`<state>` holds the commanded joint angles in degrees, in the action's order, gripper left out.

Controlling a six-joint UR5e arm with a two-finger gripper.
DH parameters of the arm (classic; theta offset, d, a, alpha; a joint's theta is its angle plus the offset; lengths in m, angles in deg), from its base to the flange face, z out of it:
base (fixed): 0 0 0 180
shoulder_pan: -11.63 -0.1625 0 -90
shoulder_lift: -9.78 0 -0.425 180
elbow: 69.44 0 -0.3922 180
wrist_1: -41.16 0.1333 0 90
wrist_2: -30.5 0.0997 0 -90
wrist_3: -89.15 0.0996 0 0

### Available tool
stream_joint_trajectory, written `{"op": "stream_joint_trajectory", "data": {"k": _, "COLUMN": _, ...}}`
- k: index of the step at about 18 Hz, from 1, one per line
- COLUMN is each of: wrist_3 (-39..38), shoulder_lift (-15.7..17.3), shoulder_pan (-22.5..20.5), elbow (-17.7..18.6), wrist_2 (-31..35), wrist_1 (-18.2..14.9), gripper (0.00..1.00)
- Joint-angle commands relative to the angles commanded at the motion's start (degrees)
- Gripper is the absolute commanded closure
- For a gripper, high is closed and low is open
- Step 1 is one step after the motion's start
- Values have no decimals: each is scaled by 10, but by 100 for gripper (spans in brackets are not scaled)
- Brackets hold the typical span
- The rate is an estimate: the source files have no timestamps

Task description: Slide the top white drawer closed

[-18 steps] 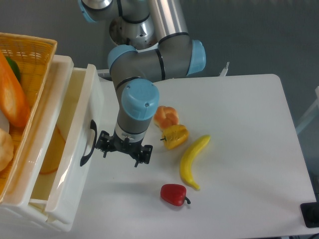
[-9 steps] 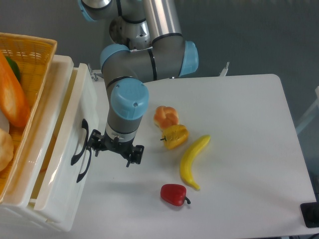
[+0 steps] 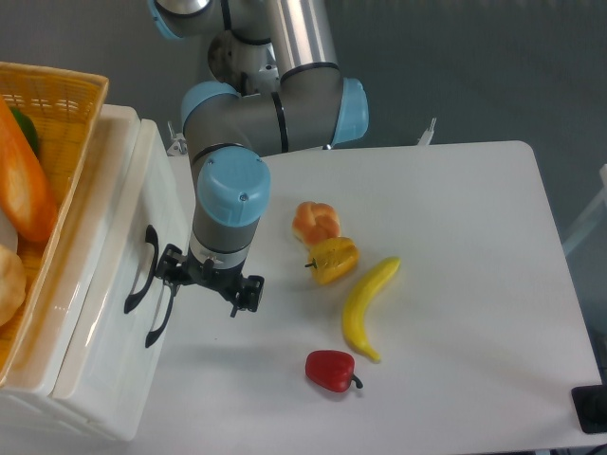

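The drawer (image 3: 121, 275) sits at the left of the frame, under the yellow basket (image 3: 57, 104) in the upper-left corner; its front panel runs as a long band from upper left down toward the lower left, and it looks nearly flush with the cabinet, no open gap showing along its top edge. The gripper (image 3: 207, 282) hangs at the panel's right face, left of centre in the frame, its near finger against or just beside the black handle (image 3: 140, 268); the fingers stand apart and hold nothing. The drawer therefore lies directly left of the gripper, and any remaining travel would be a push leftward, square to the panel's long axis; whether a last sliver is left to close cannot be told from this view. The fruit (image 3: 327, 258) lies well apart, right of the gripper.
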<state>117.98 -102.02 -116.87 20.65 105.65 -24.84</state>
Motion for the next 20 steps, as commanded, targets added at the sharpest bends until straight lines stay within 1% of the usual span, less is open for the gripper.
{"op": "stream_joint_trajectory", "data": {"k": 14, "wrist_3": 2, "shoulder_lift": 5, "shoulder_pan": -7, "elbow": 0, "wrist_2": 1, "wrist_1": -1, "gripper": 0}}
{"op": "stream_joint_trajectory", "data": {"k": 16, "wrist_3": 6, "shoulder_lift": 5, "shoulder_pan": -11, "elbow": -5, "wrist_2": 5, "wrist_1": 0, "gripper": 0}}
{"op": "stream_joint_trajectory", "data": {"k": 20, "wrist_3": 26, "shoulder_lift": 12, "shoulder_pan": -42, "elbow": -34, "wrist_2": 35, "wrist_1": 0, "gripper": 0}}
